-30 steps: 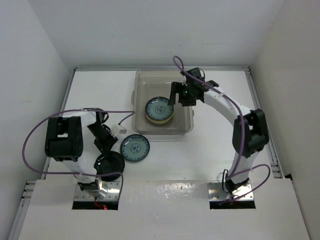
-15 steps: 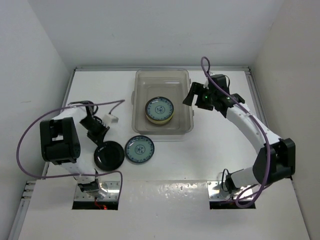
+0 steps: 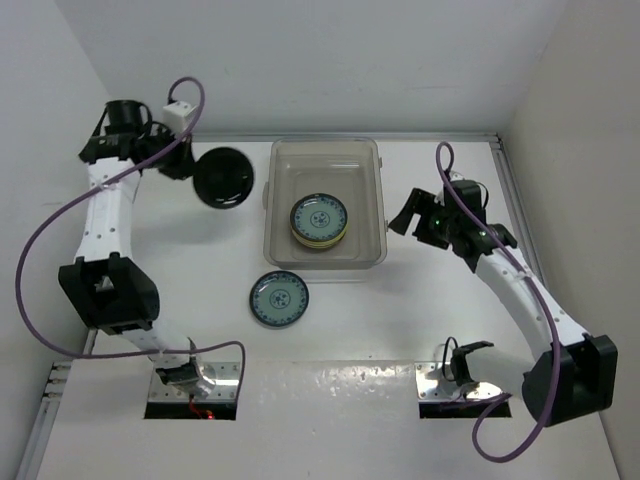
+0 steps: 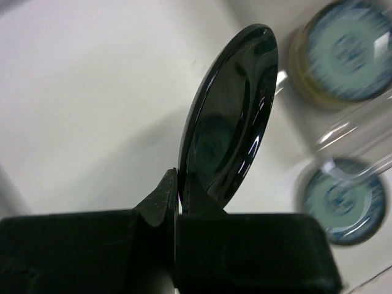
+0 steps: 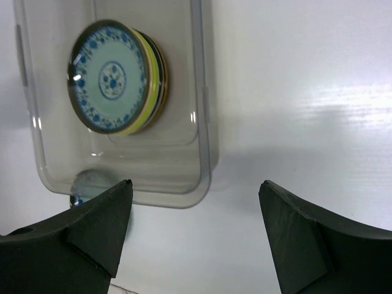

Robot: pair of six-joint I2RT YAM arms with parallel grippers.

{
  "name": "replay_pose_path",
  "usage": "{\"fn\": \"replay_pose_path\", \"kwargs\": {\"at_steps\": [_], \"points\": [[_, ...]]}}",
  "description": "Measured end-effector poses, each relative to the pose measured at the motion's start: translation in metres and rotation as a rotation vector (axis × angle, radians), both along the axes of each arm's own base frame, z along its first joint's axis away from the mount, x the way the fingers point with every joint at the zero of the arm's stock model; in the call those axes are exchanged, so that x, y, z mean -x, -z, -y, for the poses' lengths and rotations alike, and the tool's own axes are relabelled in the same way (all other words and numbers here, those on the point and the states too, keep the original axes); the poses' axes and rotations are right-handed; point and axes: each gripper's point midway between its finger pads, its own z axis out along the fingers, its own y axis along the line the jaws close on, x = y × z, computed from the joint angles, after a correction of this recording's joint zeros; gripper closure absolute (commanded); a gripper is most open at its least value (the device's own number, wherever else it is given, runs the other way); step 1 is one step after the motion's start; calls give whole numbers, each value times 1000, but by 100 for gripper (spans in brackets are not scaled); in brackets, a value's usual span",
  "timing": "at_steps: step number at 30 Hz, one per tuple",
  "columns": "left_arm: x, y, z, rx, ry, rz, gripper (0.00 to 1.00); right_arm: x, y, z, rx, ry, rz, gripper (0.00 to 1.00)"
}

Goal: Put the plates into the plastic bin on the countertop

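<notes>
The left pincer is clamped tight on the rim of the black plate, which stands out from the jaws on edge, clear of the countertop. From above, the plate hangs just left of the bin, not yet over it, with the left arm stretched up and toward the far wall.

A second ago that pincer was low at the near left of the counter with its jaws half apart at the black plate, which lay flat there. It has since closed, lifted the plate and carried it across to the bin's side. The pick looks made, and what appears left is to swing the plate over the rim and let go.

The right pincer stands wide and holds nothing. A second ago it hung over the stack inside the bin; it has now pulled back to the bin's right, leaving the way in open.

The stack, blue-green plate uppermost, sits in the bin as before. One more blue-green plate lies on the counter just outside the bin's near wall, about where it was.
</notes>
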Motion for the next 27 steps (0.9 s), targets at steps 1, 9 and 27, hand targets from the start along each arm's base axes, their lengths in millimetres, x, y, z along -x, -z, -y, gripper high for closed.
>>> {"fn": "replay_pose_path", "kwargs": {"at_steps": [1,9,27], "points": [[-7,-13,21,33,32,38,100,6,6,1,1,4,-13,17],[-34,-15,206,167,326,19,100,31,29,13,19,40,-90,17],[-57,99,241,-25,300,-193,20,43,14,29,73,66,-62,17]]}}
